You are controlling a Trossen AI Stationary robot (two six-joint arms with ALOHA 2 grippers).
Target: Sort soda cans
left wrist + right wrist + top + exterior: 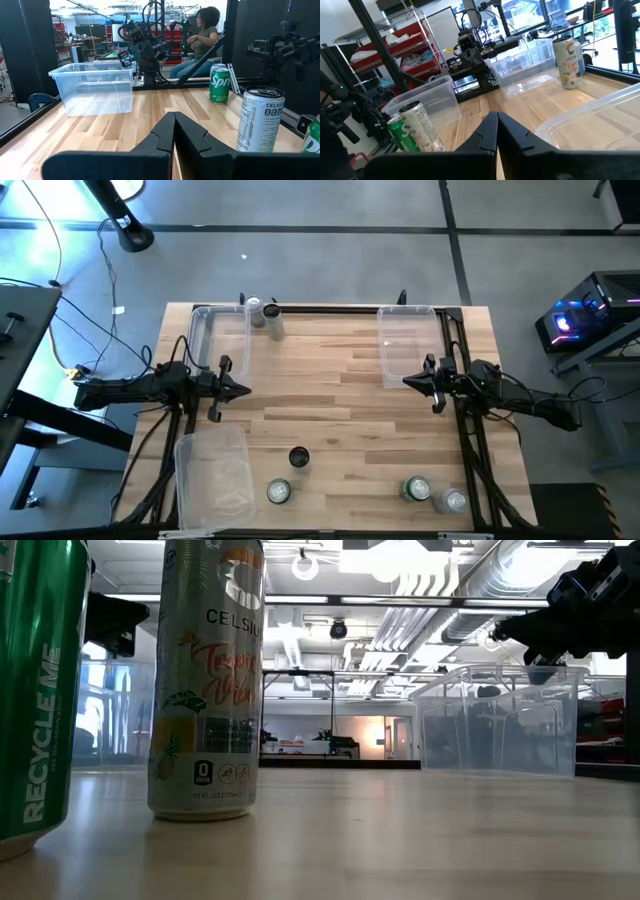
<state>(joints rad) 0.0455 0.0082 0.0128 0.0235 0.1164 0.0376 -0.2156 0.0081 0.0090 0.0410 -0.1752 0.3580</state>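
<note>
On the bench (pixel 340 370), left tool (pixel 243 390) and right tool (pixel 408 381) sit fully closed, empty. No cans sorted yet; next: open and reach a can (pixel 298 457).

1. A green Sprite can (pixel 219 84) carries white lettering.
2. A white Celsius can (pixel 205 680) shows orange script, a pineapple motif and black print.
3. The clear plastic bin (pixel 95 90) stands see-through on the pale, striped wooden table (pixel 340 400).
4. A white can (pixel 298 457) shows a dark top.
</note>
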